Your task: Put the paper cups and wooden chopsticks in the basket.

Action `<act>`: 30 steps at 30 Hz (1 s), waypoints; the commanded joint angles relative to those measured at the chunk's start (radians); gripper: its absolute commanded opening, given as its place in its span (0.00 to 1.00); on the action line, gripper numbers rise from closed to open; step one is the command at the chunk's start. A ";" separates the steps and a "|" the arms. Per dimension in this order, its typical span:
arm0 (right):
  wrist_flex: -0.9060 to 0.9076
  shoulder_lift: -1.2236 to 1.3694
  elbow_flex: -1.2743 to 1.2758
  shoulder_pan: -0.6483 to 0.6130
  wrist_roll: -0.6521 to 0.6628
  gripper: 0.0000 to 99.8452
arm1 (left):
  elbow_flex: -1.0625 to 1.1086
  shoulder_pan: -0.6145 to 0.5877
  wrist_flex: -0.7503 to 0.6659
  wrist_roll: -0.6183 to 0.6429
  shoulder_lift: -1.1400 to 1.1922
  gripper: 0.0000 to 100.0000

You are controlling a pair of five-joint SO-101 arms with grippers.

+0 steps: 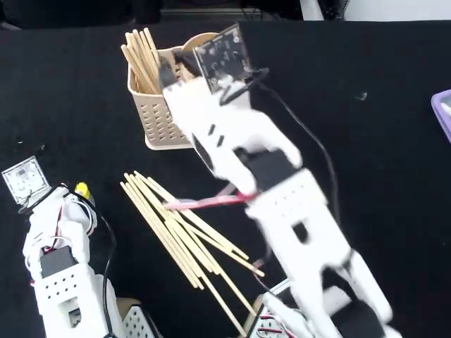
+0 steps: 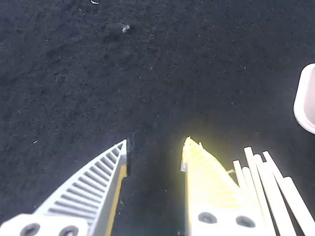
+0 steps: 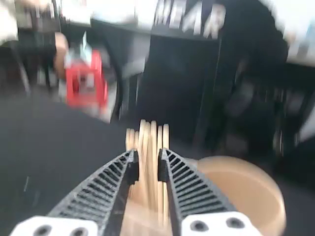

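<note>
Wooden chopsticks (image 1: pixel 183 229), light, stiff and rollable, want a mid-length pinch; right gripper (image 3: pixel 146 164) holds none, left gripper (image 2: pixel 155 147) gapes empty.

Left arm (image 1: pixel 60 267) sits folded low at the near-left edge of the bench, its hand (image 2: pixel 155 147) pointing down with fingers apart. Right arm (image 1: pixel 282 204) is stretched far forward, its hand (image 3: pixel 146 164) narrowly open and empty by a bundle of wooden chopsticks (image 3: pixel 147 137).
</note>
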 commanded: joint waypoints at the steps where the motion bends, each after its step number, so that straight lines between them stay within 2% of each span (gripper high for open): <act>1: 0.368 -0.117 0.076 -0.057 0.003 0.08 | -0.005 0.007 -0.020 -0.008 -0.012 0.19; 5: 0.419 -0.137 0.341 -0.153 0.044 0.14 | -0.007 0.007 -0.020 -0.006 -0.012 0.19; 8: 0.292 -0.119 0.556 -0.221 0.149 0.19 | -0.007 0.007 -0.020 -0.006 -0.012 0.19; 11: 0.160 -0.039 0.668 -0.232 0.175 0.18 | -0.007 0.007 -0.020 -0.006 -0.012 0.19; 17: 0.129 0.213 0.588 -0.232 0.235 0.17 | -0.007 0.007 -0.020 -0.006 -0.012 0.19; 23: 0.130 0.337 0.529 -0.232 0.319 0.16 | -0.007 0.007 -0.020 -0.008 -0.012 0.19; 27: 0.132 0.344 0.524 -0.198 0.342 0.00 | -0.007 0.007 -0.020 -0.008 -0.012 0.19; 30: 0.132 0.315 0.526 -0.140 0.342 0.01 | -0.007 0.007 -0.020 -0.008 -0.012 0.19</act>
